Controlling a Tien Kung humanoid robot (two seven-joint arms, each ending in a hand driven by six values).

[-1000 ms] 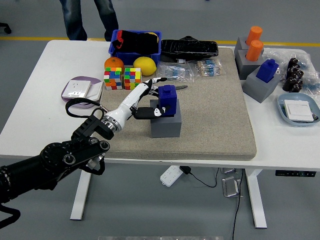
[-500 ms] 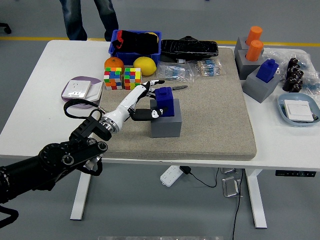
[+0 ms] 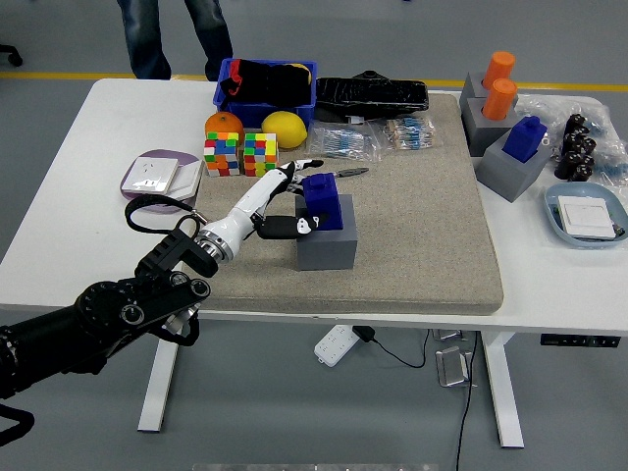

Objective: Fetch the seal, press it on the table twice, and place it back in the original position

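Observation:
A blue seal [image 3: 322, 200] stands on a grey block [image 3: 329, 245] in the middle of the grey felt mat [image 3: 422, 226], leaning slightly to the left. My left hand [image 3: 306, 194] reaches in from the lower left and is shut on the seal. Its white fingers [image 3: 294, 167] wrap over the far side. Its dark thumb [image 3: 287, 228] presses the near side. The seal's base is partly hidden by the thumb. My right hand is out of view.
Behind the hand lie two puzzle cubes [image 3: 241, 154], an orange [image 3: 224, 124], a lemon [image 3: 285, 129] and a blue bin [image 3: 265, 83]. Other seals on grey blocks [image 3: 510, 167] stand at the right, near a blue plate [image 3: 587, 214]. A person's legs [image 3: 172, 34] show beyond the table.
The left hand and the blue seal have shifted a little to the left on the grey block, and the seal now leans slightly.

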